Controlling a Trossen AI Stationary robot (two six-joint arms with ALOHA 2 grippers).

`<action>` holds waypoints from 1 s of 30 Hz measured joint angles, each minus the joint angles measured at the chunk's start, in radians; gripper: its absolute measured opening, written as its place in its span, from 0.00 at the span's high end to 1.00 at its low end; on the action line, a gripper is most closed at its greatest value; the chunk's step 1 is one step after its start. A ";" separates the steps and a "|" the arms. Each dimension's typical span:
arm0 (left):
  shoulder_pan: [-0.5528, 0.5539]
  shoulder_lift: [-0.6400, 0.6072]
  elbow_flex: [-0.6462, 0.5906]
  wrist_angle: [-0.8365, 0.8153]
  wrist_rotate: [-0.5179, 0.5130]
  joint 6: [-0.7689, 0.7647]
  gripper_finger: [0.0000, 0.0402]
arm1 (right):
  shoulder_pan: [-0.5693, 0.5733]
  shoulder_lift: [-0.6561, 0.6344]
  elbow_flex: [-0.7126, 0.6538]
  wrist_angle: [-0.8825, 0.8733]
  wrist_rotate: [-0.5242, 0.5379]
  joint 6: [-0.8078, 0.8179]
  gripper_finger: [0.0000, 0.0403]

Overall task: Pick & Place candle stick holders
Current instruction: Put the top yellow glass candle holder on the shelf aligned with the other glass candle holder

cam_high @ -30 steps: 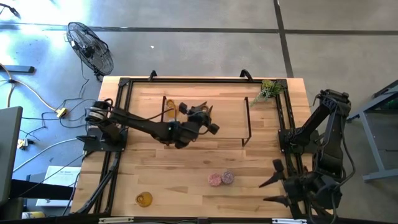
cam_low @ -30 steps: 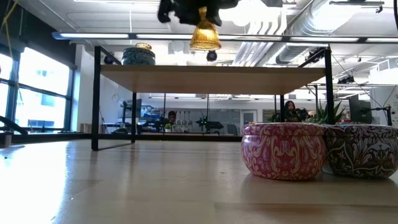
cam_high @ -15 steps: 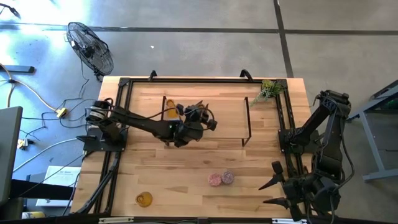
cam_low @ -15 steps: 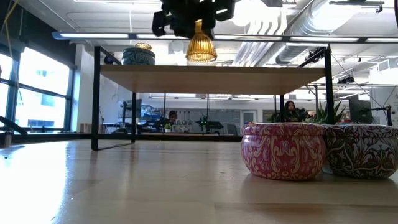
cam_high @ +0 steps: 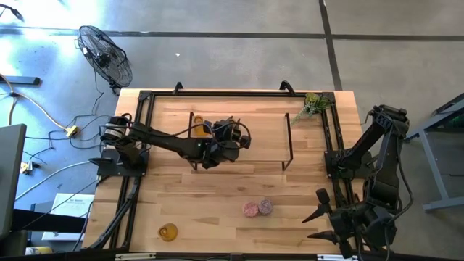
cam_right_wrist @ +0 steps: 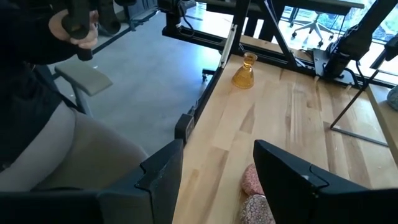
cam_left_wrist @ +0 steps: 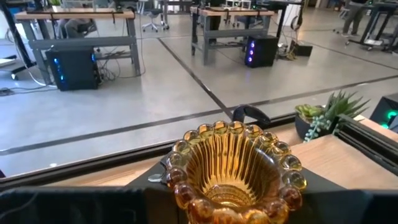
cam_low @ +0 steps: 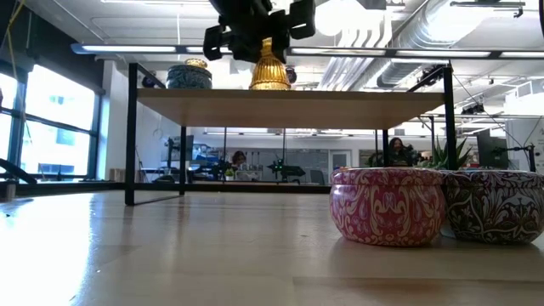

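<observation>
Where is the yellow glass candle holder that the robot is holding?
In the low view, the left gripper holds the amber candle holder right at the raised shelf, right of the blue holder.

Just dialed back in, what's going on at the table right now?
The left gripper has its jaws shut on an amber candle stick holder and has it right at the top of the raised shelf, beside a blue holder and another amber one already up there. The pink holder and purple holder sit side by side on the table, and a third amber holder stands near its front left corner. The right gripper waits open at the table's right front edge.
</observation>
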 joint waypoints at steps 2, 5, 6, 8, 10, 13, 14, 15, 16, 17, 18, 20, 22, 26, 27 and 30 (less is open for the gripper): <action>0.000 0.000 0.000 0.001 0.001 -0.003 0.71 | 0.000 0.000 0.000 0.000 0.000 -0.008 0.52; 0.008 0.000 0.000 -0.004 0.016 -0.019 0.71 | 0.000 0.000 0.000 0.000 0.000 -0.008 0.52; 0.012 0.000 0.000 -0.003 0.035 -0.026 0.71 | 0.000 0.000 0.000 0.000 0.000 -0.008 0.52; 0.020 0.000 0.000 -0.004 0.064 -0.027 0.71 | 0.000 0.000 0.000 0.000 0.000 -0.008 0.52; 0.028 0.000 0.000 -0.007 0.078 -0.029 0.71 | 0.000 0.000 0.000 -0.001 0.000 -0.008 0.52; 0.033 0.011 0.000 0.003 0.080 -0.032 0.71 | 0.000 -0.001 0.000 -0.005 0.000 -0.009 0.52; 0.034 0.013 -0.001 -0.005 0.083 -0.032 0.71 | 0.000 -0.001 0.000 -0.005 0.000 -0.008 0.52; 0.040 0.014 -0.002 -0.005 0.086 -0.032 0.71 | 0.000 -0.001 0.000 -0.005 0.000 -0.009 0.52; 0.044 0.017 -0.002 -0.003 0.092 -0.034 0.71 | 0.000 -0.001 0.000 -0.005 0.000 -0.009 0.52; 0.045 0.025 0.001 0.003 0.098 -0.040 0.71 | 0.000 -0.001 0.000 -0.005 0.000 -0.009 0.52; 0.050 0.031 0.002 0.005 0.108 -0.048 0.71 | 0.000 -0.001 0.000 -0.006 0.000 -0.008 0.52; 0.058 0.037 -0.004 -0.011 0.116 -0.052 0.71 | 0.000 -0.001 0.000 -0.006 0.000 -0.008 0.52; 0.061 0.054 0.000 0.013 0.125 -0.053 0.71 | 0.000 -0.001 0.000 -0.006 0.000 -0.008 0.52; 0.067 0.058 -0.001 0.011 0.140 -0.052 0.71 | 0.000 0.001 0.000 -0.005 0.000 -0.008 0.52; 0.066 0.061 0.000 0.012 0.138 -0.051 0.71 | 0.000 0.004 0.000 -0.005 0.000 -0.008 0.52; 0.065 0.063 0.000 0.015 0.126 -0.033 0.71 | 0.000 0.021 -0.001 -0.005 0.000 -0.008 0.52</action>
